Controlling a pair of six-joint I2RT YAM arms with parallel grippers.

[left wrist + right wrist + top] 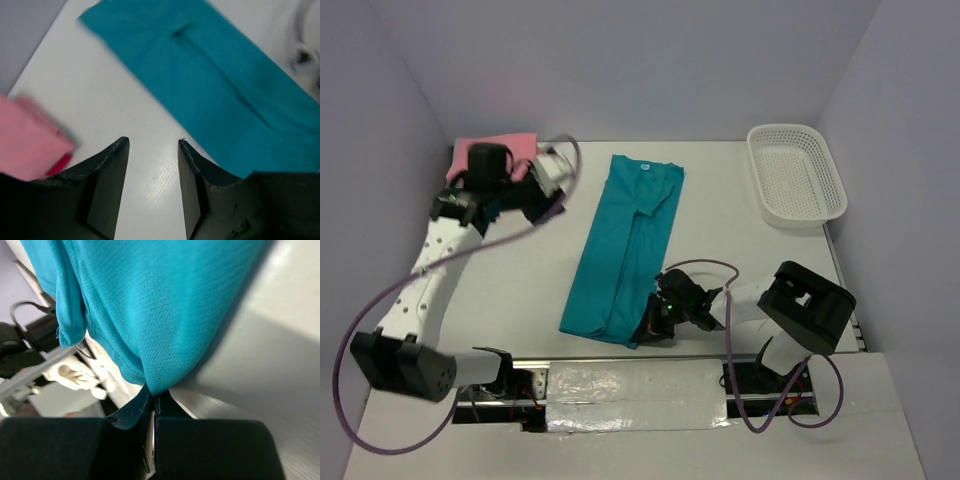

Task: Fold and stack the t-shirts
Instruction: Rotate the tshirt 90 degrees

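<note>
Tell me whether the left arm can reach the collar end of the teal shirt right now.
Probably yes: the open left hand hovers over bare table beside the teal shirt, nothing between them.

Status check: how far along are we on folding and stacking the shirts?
Done: a pink t-shirt lies over a red t-shirt at the far left corner. In hand: the teal t-shirt is folded into a long strip, right gripper pinching its near hem; left gripper open, empty. Left: fold it crosswise and stack it.

A teal-blue t-shirt (620, 250) lies folded lengthwise in the middle of the worktop (730, 250); far left, a folded salmon-pink t-shirt (508, 148) tops a red t-shirt (60, 164).
</note>
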